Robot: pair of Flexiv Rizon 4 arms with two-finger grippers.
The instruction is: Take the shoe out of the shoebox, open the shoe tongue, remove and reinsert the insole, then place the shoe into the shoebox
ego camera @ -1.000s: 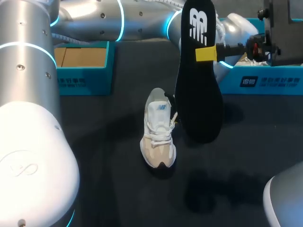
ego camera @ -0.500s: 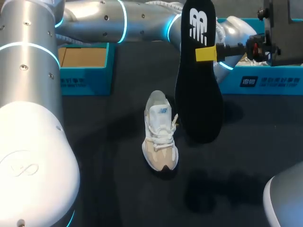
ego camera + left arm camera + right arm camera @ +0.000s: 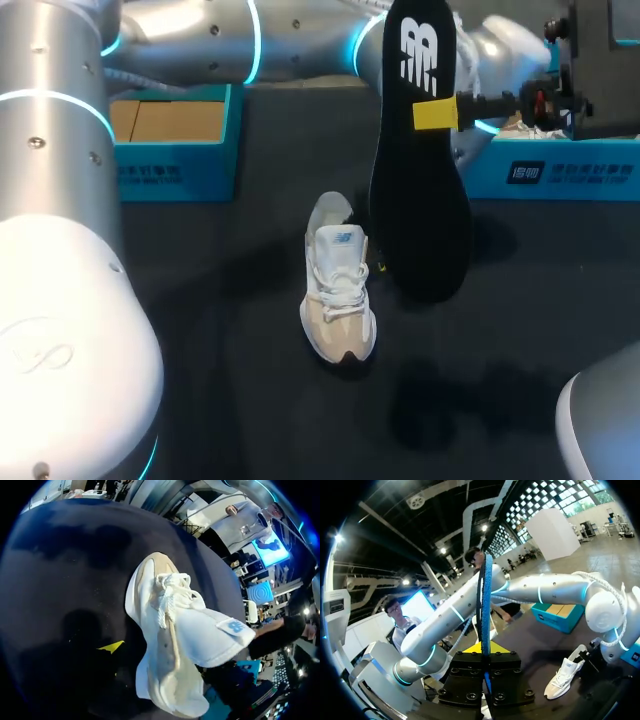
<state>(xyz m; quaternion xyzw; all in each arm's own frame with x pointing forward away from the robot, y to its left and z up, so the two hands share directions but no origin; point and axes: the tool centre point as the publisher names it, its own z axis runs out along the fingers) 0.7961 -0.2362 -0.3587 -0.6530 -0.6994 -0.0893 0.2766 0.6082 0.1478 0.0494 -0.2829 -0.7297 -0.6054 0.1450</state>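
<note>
Right gripper pinches the insole upright, lower end just right of the shoe (mouth up, heel away). Left gripper beside the shoe: opening.

**Operator:** Shoe status?
**Technician:** Shoe: white and beige, laced, upright on its sole, toe toward the near edge, tongue raised.
**Operator:** Insole?
**Technician:** Insole: black with a white logo, out of the shoe, held on end in the air by the right gripper.
**Operator:** Shoebox?
**Technician:** Shoebox: teal, open, far left.
</note>
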